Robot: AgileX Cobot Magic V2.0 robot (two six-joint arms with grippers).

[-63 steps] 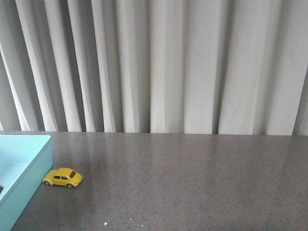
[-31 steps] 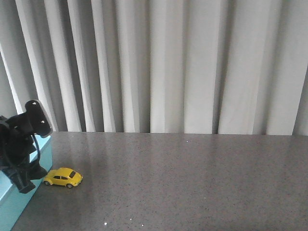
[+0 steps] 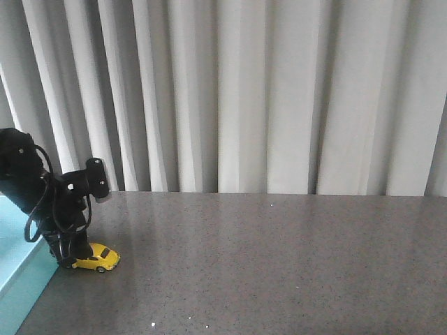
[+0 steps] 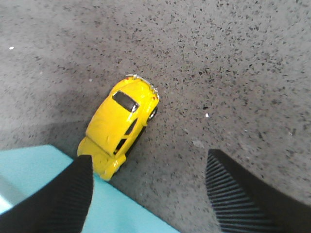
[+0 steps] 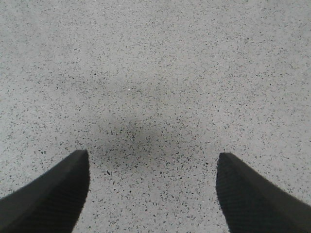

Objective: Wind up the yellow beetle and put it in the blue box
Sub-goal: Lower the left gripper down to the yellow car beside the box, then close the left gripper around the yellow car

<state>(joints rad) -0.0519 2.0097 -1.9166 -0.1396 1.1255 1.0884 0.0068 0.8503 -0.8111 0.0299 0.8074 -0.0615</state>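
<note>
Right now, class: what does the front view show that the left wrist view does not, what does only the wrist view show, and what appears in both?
Only the front view: the curtain and the left arm. Only the left wrist view: the left gripper open, and the beetle's roof from above. Both: the yellow beetle beside the blue box on the grey table.

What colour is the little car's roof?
Bright yellow, like the rest of the yellow beetle; its windows are dark. The left wrist view shows it best.

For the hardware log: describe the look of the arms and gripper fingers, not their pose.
The left arm is matte black and blocky, with black cables looped along it. The left gripper has black wedge-shaped fingers with fine ribbed pads. The right gripper has matching black fingers with a finely textured surface. No markings show.
</note>
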